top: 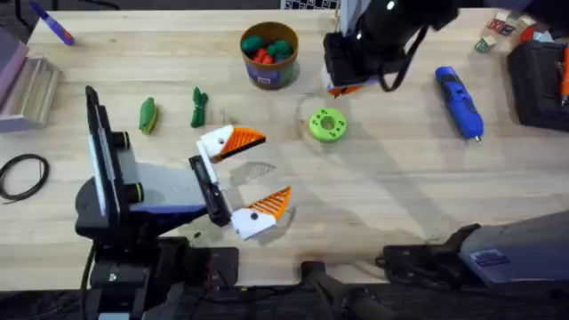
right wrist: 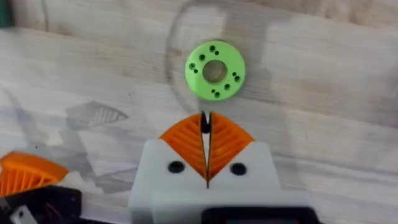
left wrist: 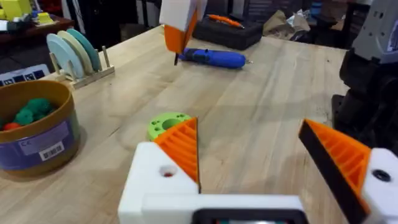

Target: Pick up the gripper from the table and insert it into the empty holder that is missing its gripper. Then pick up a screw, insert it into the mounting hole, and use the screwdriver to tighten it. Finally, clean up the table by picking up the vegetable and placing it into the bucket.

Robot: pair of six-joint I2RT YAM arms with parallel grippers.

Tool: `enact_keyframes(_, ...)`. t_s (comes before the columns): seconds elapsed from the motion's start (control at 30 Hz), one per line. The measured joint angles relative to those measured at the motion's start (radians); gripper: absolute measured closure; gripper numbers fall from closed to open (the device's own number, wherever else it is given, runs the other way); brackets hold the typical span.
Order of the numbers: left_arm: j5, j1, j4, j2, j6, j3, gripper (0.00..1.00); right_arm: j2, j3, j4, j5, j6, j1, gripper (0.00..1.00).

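The right gripper [right wrist: 206, 134], its 2 orange ribbed pads pressed together on something tiny and dark, hangs beside the bright-green holed plastic disc [right wrist: 214, 70], while the left gripper [left wrist: 249, 152] rests spread wide, both orange fingers seated, presumably awaiting screwing; the blue cylindrical electric screwdriver [top: 459, 102] lies well apart.

green disc [top: 327, 124] mid-table | purple marker [top: 53, 26] far corner | black cable [top: 22, 174] table edge
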Motion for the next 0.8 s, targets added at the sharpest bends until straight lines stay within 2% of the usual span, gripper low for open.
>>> enact_keyframes(0.37, 0.0, 0.0, 0.0, 0.0, 0.0, 0.0, 0.014, 0.0, 0.257, -0.161, 0.0, -0.229, 0.025, 0.995)
enact_keyframes(0.57, 0.0, 0.0, 0.0, 0.0, 0.0, 0.0, 0.014, -0.002, 0.354, -0.181, 0.0, -0.341, 0.116, 0.995)
enact_keyframes(0.8, 0.0, 0.0, 0.0, 0.0, 0.0, 0.0, 0.014, -0.002, 0.373, -0.156, 0.0, -0.435, 0.271, 0.995)
